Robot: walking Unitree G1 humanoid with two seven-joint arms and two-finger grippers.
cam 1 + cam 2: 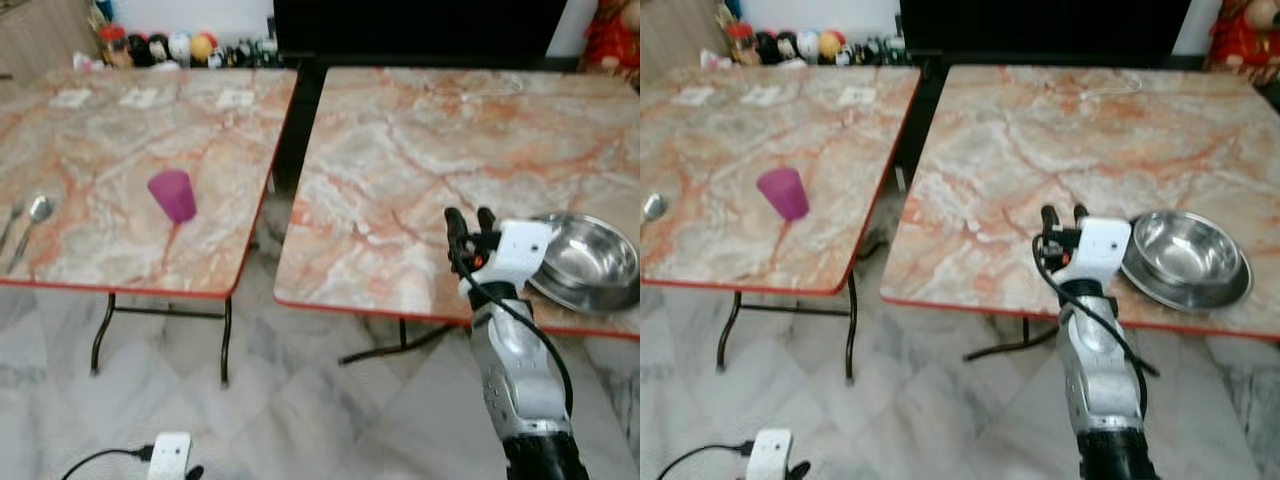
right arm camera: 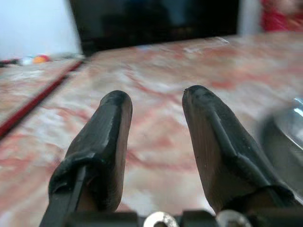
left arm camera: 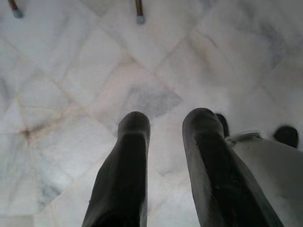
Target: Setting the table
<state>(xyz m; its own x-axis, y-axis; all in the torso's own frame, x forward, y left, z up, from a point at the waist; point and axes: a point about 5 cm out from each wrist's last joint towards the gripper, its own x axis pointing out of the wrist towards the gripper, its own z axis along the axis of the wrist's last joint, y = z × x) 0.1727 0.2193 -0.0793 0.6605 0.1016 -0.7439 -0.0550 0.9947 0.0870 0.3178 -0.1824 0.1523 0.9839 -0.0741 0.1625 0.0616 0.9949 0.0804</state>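
A steel bowl (image 1: 588, 260) rests near the front right edge of the right marble table (image 1: 420, 150). My right gripper (image 1: 470, 222) hovers open just left of the bowl, above the tabletop, nothing between its fingers (image 2: 111, 142). The bowl's rim (image 2: 289, 127) shows beside it in the right wrist view. On the left table (image 1: 110, 150) stands an upright pink cup (image 1: 173, 195), with a spoon (image 1: 36, 215) and a fork (image 1: 10, 225) at its left edge. My left gripper (image 3: 165, 123) hangs open over the floor.
A dark gap (image 1: 295, 120) separates the two tables. Small toys and bottles (image 1: 170, 47) line the wall behind the left table. Paper slips (image 1: 140, 97) lie at its far side. A thin cord (image 1: 490, 85) lies on the right table. Marble floor (image 1: 300, 410) spreads below.
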